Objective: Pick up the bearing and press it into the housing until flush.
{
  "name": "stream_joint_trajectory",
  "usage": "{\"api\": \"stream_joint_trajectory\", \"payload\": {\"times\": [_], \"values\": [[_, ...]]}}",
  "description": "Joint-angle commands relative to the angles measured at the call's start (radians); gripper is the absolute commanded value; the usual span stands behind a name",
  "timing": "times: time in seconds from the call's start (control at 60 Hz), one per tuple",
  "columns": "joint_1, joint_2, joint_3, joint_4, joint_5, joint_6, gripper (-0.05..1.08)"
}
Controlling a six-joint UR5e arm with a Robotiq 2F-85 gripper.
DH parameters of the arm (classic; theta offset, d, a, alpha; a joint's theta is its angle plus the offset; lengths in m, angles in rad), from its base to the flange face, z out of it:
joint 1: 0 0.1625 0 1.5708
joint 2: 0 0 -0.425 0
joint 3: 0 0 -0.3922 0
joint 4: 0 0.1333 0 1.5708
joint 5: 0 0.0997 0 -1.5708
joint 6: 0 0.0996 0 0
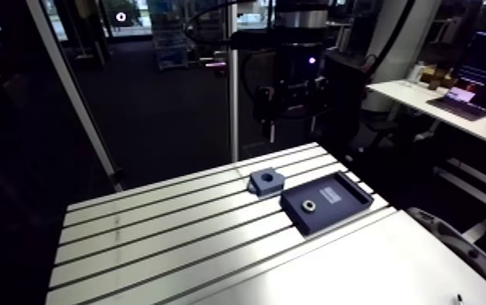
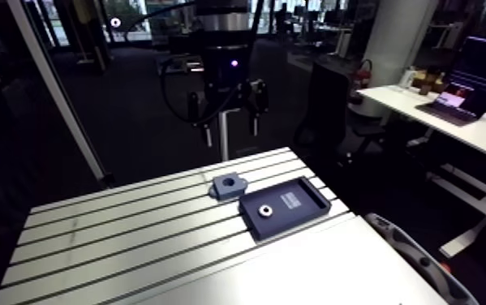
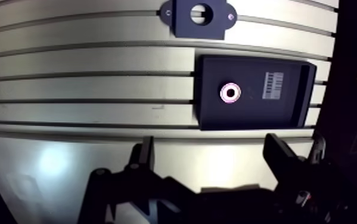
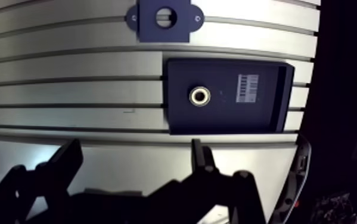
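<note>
- We see the gripper hanging high over the far edge of the table, well clear of everything lying on it.
- In the wrist view its two dark fingers stand spread wide apart with nothing between them.
- The bearing is a small bright metal ring with a dark round bore, and it lies flat with its bore facing up.
- It sits inside a shallow dark rectangular tray on the right side of the table, toward the tray's near-left end, and we see it touching none of the tray's walls.
- A small white barcode label lies on the tray floor toward the opposite end, apart from the bearing.
- The housing is a dark blue-grey block with a large round bore through its middle, where the pale table shows through, and a small screw in a lug on each side.
- It rests flat on the slotted table just beyond the tray's far-left corner, close to the tray but not touching it.
- In the wrist view the tray lies ahead of the fingers, and the housing lies farther ahead, past the tray.
</note>
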Motion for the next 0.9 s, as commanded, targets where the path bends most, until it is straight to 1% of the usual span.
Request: {"api": "stream_joint_trajectory", "payload": {"times": [0.017,0.117,0.25,0.367,0.45,0.467,0.5,0.517,0.533,0.55,0.567,0.583,0.617,0.717,0.9], "values": [[-0.040,0.098,0.054,-0.161,-0.001,-0.064,0.01],[-0.052,0.104,0.064,-0.176,-0.001,-0.069,0.01],[-0.078,0.142,0.069,-0.201,-0.002,-0.086,0.01],[-0.086,0.156,0.071,-0.204,-0.003,-0.086,0.01],[-0.091,0.163,0.075,-0.226,-0.004,-0.085,0.01],[-0.091,0.166,0.077,-0.235,-0.005,-0.084,0.05],[-0.091,0.168,0.083,-0.245,-0.006,-0.084,0.20],[-0.091,0.168,0.083,-0.245,-0.006,-0.084,0.20],[-0.092,0.168,0.085,-0.247,-0.006,-0.084,0.26],[-0.092,0.168,0.085,-0.247,-0.006,-0.084,0.26],[-0.093,0.168,0.088,-0.248,-0.006,-0.084,0.30],[-0.093,0.168,0.088,-0.248,-0.006,-0.084,0.30],[-0.093,0.168,0.100,-0.251,-0.004,-0.084,0.36],[-0.092,0.168,0.126,-0.277,-0.006,-0.083,0.39],[-0.097,0.170,0.149,-0.286,-0.004,-0.086,0.44]]}}
